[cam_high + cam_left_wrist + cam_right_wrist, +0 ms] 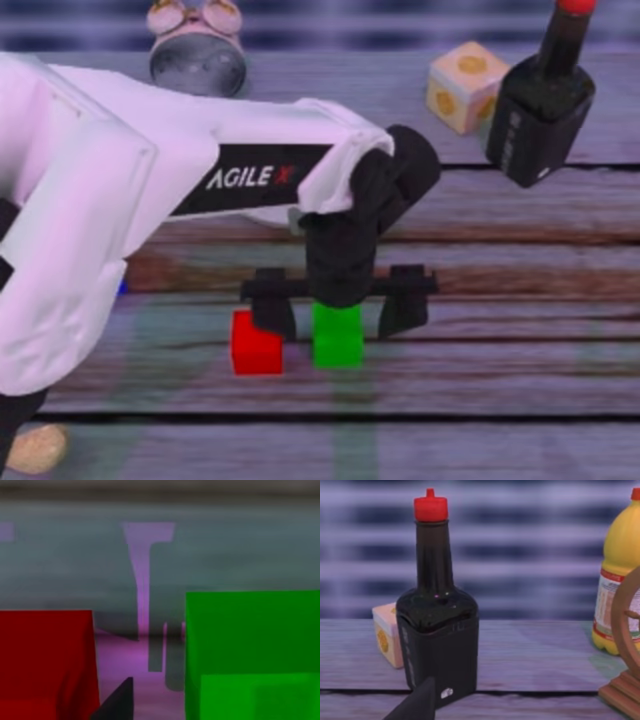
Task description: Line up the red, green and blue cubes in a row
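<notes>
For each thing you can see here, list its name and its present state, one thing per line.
Red cube: resting on the table, apart from the green cube.
Green cube: on the table, between the open fingers.
Left gripper: open, straddling the green cube.
Dark bottle: upright, red cap on.
Yellow bottle: upright.
Cream cube: sitting at the back.
Blue cube: not clearly visible.

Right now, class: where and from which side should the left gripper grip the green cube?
Grip the green cube across its two flat side faces, from above, where the left gripper hangs with open jaws. One jaw must fit the narrow gap beside the red cube.
</notes>
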You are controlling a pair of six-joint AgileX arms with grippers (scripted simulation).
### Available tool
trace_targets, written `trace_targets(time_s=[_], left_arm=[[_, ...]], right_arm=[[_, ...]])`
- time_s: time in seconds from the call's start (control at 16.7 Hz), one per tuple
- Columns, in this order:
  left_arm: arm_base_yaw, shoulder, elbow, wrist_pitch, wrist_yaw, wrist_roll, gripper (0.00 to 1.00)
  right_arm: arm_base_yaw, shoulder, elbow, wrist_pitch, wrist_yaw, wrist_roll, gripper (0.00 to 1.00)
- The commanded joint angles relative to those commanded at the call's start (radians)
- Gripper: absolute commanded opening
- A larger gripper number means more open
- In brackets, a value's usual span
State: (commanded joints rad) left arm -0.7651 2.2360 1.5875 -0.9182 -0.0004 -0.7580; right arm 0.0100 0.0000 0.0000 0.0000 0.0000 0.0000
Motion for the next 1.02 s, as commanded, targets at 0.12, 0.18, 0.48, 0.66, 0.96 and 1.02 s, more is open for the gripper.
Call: trace_targets(time_s=[0.12, 0.18, 0.48, 0.66, 0.96, 1.02], left_arm=[[0.000, 0.000, 0.000, 0.000, 0.000, 0.000, 1.00], [0.000, 0.000, 0.000, 0.000, 0.000, 0.000, 1.00], [0.002, -0.005, 0.014, -0.018, 0.000, -0.002, 1.00], [0.011, -0.034, 0.075, -0.114, 0.000, -0.006, 1.00], [0.019, -0.082, 0.156, -0.237, -0.001, -0.003, 1.00], [0.019, -0.082, 0.156, -0.237, -0.001, -0.003, 1.00]], right_arm=[[0.000, 0.000, 0.000, 0.000, 0.000, 0.000, 1.00], [0.000, 0.000, 0.000, 0.000, 0.000, 0.000, 1.00], [0.000, 0.000, 0.000, 0.000, 0.000, 0.000, 1.00], [0.000, 0.000, 0.000, 0.000, 0.000, 0.000, 1.00], [0.000, 0.000, 0.000, 0.000, 0.000, 0.000, 1.00], [0.000, 0.000, 0.000, 0.000, 0.000, 0.000, 1.00]])
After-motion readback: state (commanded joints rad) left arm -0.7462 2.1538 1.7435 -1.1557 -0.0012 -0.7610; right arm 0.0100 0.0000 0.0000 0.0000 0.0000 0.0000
